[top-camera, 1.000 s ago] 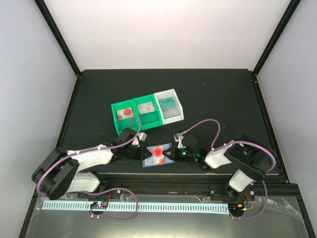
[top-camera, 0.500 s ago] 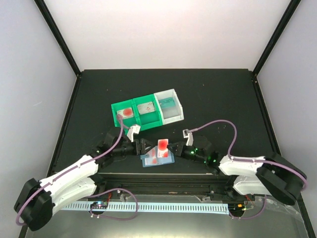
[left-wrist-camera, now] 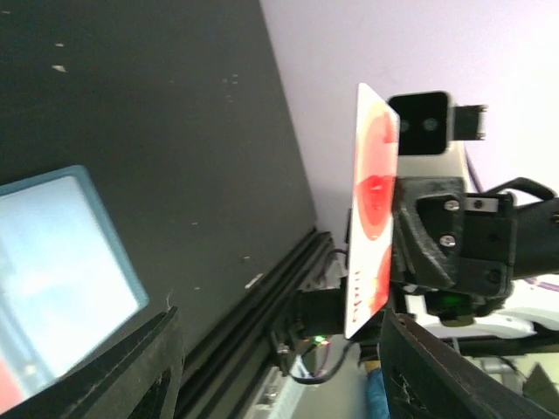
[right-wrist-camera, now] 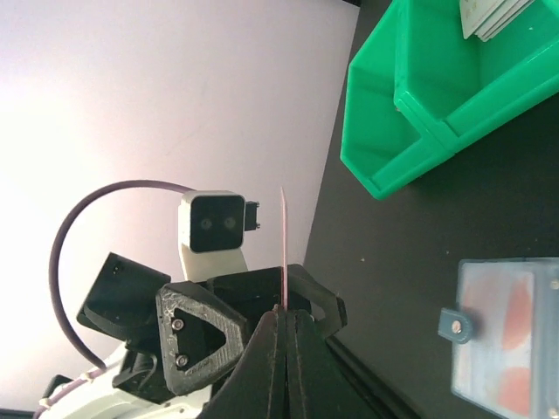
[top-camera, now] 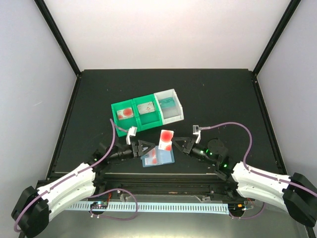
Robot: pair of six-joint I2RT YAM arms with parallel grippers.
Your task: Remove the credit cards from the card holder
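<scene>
While closed, right claw (right-wrist-camera: pixel 286 319) on card (left-wrist-camera: pixel 371 218)

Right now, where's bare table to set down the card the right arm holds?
Free: the strip of table behind the green bins and white bin; right of the white bin to the table edge. Crowded: near centre, where the left fingers, right fingers, red-marked card and card holder bunch up.

This was a robotics lab test cell: a matte black table (top-camera: pixel 213 94) was boxed in by plain white panels (top-camera: pixel 163 29) and black frame posts (top-camera: pixel 57 34) rising from its far corners. A white left arm (top-camera: pixel 69 181) and right arm (top-camera: pixel 257 179), trailing purple cables (top-camera: pixel 225 124), were mounted at the table's near edge. Green bins (top-camera: pixel 141 124) and a white bin (top-camera: pixel 173 115) sat near its middle.
</scene>
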